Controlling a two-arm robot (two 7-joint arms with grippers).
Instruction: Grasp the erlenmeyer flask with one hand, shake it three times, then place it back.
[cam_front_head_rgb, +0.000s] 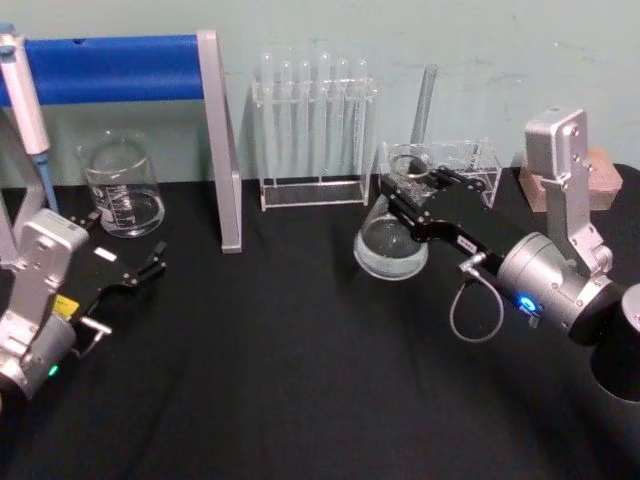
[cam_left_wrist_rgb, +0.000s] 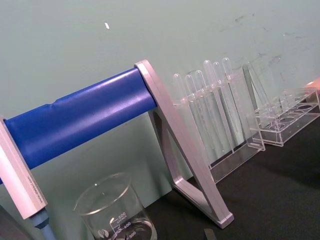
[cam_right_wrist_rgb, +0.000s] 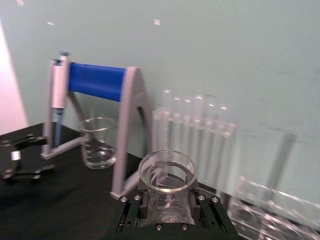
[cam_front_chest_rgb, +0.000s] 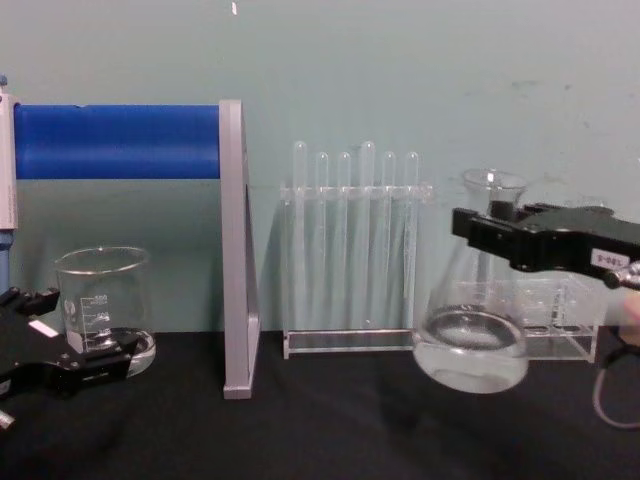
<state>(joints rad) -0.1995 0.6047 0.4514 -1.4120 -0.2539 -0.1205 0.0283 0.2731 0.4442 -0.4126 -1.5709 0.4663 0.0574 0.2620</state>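
Right hand (cam_front_head_rgb: 408, 190) clamped on flask (cam_front_head_rgb: 390, 248) neck, flask tilted, lifted off bench (cam_front_head_rgb: 300, 380), left hand (cam_front_head_rgb: 152, 262) parked by beaker (cam_front_head_rgb: 122, 190), fingers apart.

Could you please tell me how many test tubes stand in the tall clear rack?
6 test tubes, side by side in one row across the rack, left of the erlenmeyer flask; none appears hidden.
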